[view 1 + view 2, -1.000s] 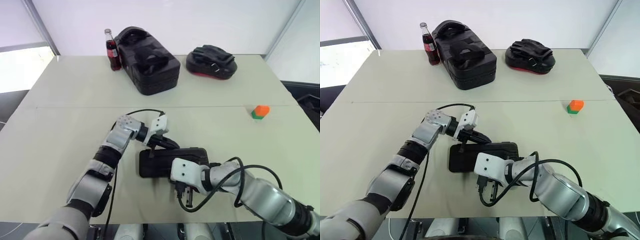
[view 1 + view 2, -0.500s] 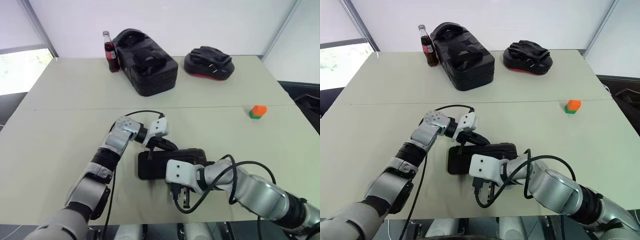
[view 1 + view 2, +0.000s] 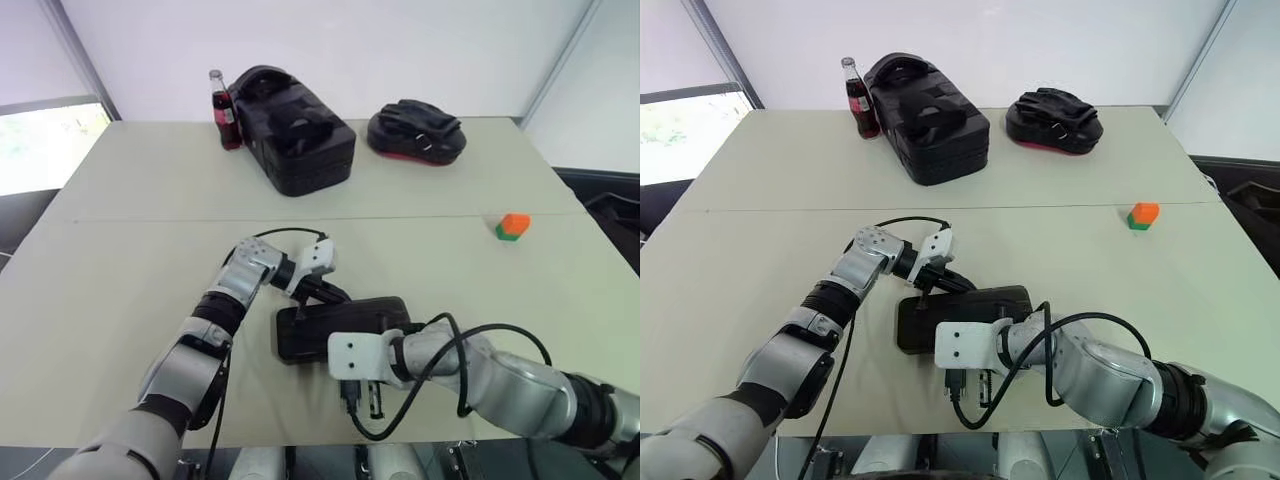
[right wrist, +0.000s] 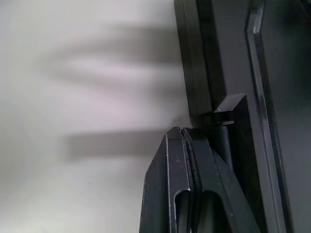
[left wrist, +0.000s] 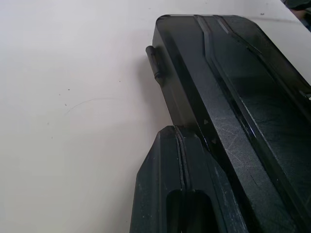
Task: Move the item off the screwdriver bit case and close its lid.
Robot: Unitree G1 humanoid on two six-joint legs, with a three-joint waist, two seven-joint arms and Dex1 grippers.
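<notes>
Screwdriver bit case [image 3: 340, 325] lay lid-down-shut near worktop [image 3: 120, 260] front edge, btwn both fingers: left fingers [image 3: 322, 291] pressed together at its far edge, right fingers [image 4: 182, 194] also together at its near edge, holding nothing. One orange item [image 3: 513, 226] sat well apart nr right edge.

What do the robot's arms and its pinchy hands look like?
Both arms are shiny silver-grey metal with black bands at the joints. Each wrist has a white boxy block, and thin black cables loop out beside it. The left gripper and the right gripper are black, with two flat, slotted fingers.
</notes>
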